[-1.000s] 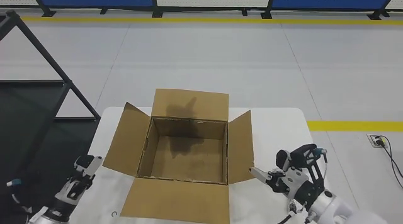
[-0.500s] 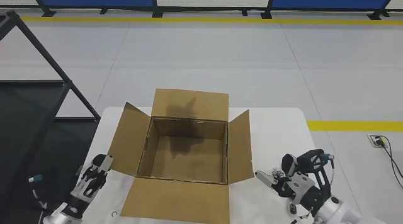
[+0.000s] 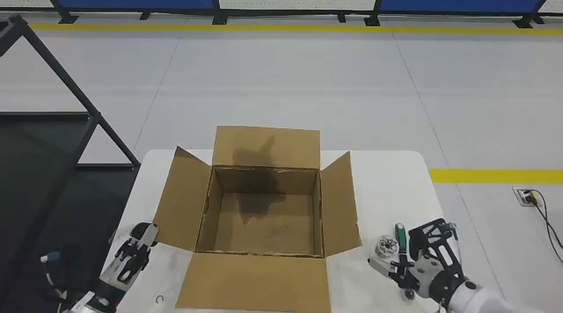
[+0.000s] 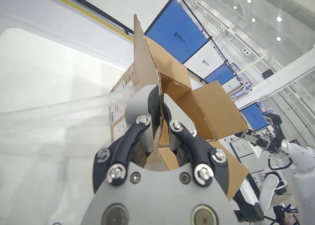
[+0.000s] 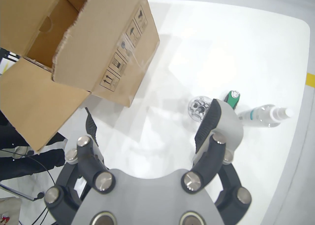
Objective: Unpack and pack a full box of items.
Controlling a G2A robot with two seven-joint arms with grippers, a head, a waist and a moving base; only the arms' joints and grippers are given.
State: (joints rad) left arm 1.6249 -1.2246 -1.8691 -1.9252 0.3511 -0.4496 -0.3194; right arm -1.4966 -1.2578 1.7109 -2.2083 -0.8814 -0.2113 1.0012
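- Since a second ago the right gripper (image 5: 152, 115) has drawn back toward the near right corner of the white table (image 3: 387, 181), uncovering two small items it had hidden; the left gripper (image 4: 160, 103) has moved in to the left flap (image 3: 183, 203) of the cardboard box (image 3: 264, 181), and that flap now stands a little steeper
- Left gripper's jaws are nearly together, clamped on the flap's outer edge near its front corner
- Right gripper's jaws are wide apart with nothing between them, held over bare table just off the box's right side
- Cardboard box stands in the middle of the table with all four flaps folded outward
- Clear round container (image 5: 198, 109), green-handled item (image 5: 233, 96) and spray bottle (image 5: 260, 115) lie close together on the table to the right of the box, just beyond one finger of the right gripper; the bottle stands upright with its white nozzle at the top
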